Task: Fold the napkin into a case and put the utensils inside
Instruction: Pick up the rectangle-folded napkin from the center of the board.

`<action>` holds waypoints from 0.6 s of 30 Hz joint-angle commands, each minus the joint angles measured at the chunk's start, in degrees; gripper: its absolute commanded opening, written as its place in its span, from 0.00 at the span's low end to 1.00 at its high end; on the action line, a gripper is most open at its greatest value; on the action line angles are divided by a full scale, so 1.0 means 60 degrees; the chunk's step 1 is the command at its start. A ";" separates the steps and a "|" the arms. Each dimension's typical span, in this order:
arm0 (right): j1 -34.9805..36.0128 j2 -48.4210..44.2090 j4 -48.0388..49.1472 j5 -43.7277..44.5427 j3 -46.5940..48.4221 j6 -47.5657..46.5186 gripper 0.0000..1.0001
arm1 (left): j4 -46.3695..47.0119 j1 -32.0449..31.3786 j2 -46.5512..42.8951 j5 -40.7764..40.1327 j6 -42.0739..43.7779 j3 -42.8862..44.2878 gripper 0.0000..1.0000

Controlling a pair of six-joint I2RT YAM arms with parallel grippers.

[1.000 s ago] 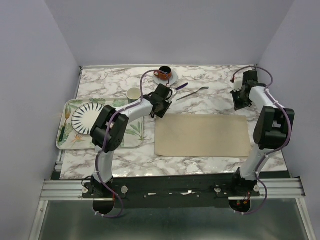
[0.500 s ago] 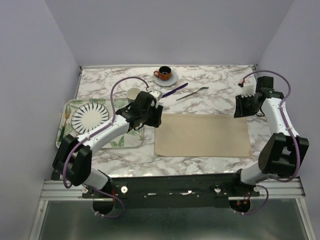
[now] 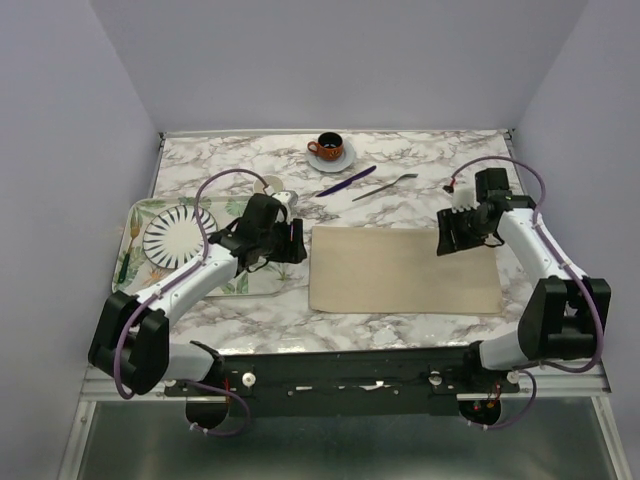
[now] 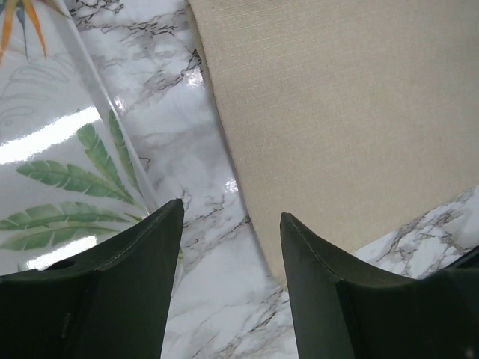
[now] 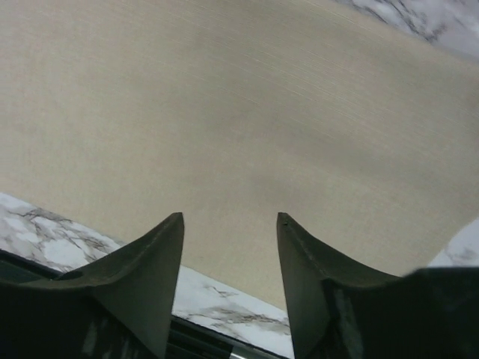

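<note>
Fingers stand apart and empty on both arms: left fingers [image 4: 131, 288] at the napkin [image 3: 405, 270]'s left edge, right fingers [image 5: 138, 280] over its right end (seemingly posted for a fold). Napkin flat on the desk [image 3: 440, 165]; knife [image 3: 346, 181] and fork [image 3: 385, 187] lie beyond, untouched.

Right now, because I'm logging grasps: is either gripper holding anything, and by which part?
Nothing is held. The left gripper and the right gripper are both open, the left just off the napkin's left edge and the right over the napkin, with nothing between their fingers.
</note>
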 commanded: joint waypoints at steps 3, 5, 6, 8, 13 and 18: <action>0.3118 -0.0275 0.1813 0.1094 0.0228 0.1887 0.66 | 0.0581 0.1091 -0.0731 0.0899 -0.0940 -0.0141 0.66; 0.4031 0.0047 0.1991 0.1493 0.0725 0.2271 0.66 | 0.0567 0.1485 -0.0996 0.0708 -0.1086 -0.0286 0.67; 0.4847 0.0194 0.2282 0.1829 0.0857 0.2534 0.65 | 0.0581 0.1677 -0.1142 0.0723 -0.1290 -0.0360 0.68; 0.5701 0.0779 0.2591 0.2327 0.1353 0.3004 0.65 | 0.0538 0.2246 -0.1596 0.0620 -0.1540 -0.0637 0.68; 0.8149 0.2697 0.2608 0.4042 0.3141 0.4146 0.56 | 0.0333 0.3463 -0.2387 0.0635 -0.1951 -0.0844 0.69; 0.9000 0.5159 0.1132 0.4745 0.5993 0.5610 0.54 | 0.0142 0.4387 -0.2594 0.0401 -0.2068 -0.0596 0.69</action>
